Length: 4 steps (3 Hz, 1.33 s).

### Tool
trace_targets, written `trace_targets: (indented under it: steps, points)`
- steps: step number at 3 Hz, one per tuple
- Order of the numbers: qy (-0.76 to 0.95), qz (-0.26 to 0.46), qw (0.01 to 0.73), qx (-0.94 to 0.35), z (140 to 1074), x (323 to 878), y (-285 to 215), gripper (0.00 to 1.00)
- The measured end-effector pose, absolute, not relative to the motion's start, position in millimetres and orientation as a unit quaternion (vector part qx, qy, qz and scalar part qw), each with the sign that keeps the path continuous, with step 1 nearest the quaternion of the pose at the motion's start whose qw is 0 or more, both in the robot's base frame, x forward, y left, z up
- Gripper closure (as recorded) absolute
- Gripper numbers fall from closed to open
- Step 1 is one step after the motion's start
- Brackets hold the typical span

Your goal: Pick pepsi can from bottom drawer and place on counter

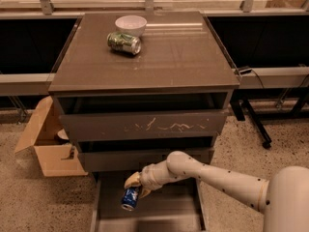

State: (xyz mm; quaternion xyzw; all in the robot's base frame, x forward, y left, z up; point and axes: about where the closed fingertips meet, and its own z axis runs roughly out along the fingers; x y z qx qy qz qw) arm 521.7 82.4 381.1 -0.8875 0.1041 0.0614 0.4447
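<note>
Pincer (138,187) low at the cabinet's foot, over the open bottom drawer (169,212), near its left rear part. White arm (217,178) reaches in from the lower right. The pale fingers (131,181) are only narrowly apart, clenched on the upper end of the pepsi can (129,198). No other contact seen.

Pepsi can: tilted, silver lower end pointing down and left, hanging below the fingers, inside the drawer's outline. Cannot tell whether its lower end touches the drawer floor.

Bottom drawer: pulled out toward the camera, thin side walls. Flat floor bare apart from the can.

Above it, a plain drawer front (116,159), then a scratched drawer front (145,125). Dark gaps over both; contents not visible.

Table (178,57): glossy grey-brown top. White bowl (131,24) at the rear left, upright; inside looks empty. Green-and-silver can (124,42) lies on its side just in front of the bowl.

Floor, left of the cabinet: cardboard box (48,151), flaps open. Contents cannot be made out.
</note>
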Motion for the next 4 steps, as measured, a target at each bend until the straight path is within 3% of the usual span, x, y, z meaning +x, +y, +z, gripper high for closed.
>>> trace_targets:
  steps: [1, 3, 4]
  points:
    - [0.155, 0.106, 0.492, -0.850, 401, 523, 107, 1.00]
    - [0.150, 0.098, 0.501, -0.847, 407, 518, 105, 1.00]
    - [0.146, 0.057, 0.519, -0.840, 445, 509, 85, 1.00]
